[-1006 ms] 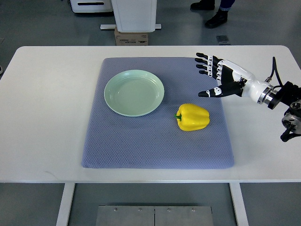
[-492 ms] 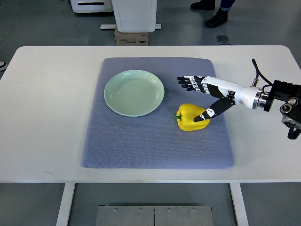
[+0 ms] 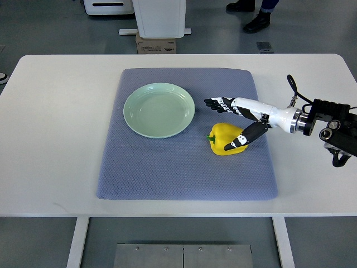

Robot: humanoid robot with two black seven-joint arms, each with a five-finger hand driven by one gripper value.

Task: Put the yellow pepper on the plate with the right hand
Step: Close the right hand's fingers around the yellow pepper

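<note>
No readable writing anywhere; the cardboard box (image 3: 156,43) past the table has print too small to make out. The yellow pepper (image 3: 223,138) sits on the blue-grey mat (image 3: 184,167), right of the green plate (image 3: 159,109). The right hand (image 3: 237,120) is spread open around it, thumb over its near side, fingers past its far side, not gripping.

place: lab | cues: white test table (image 3: 56,139), grey floor (image 3: 33,22), white equipment base (image 3: 160,17)
</note>
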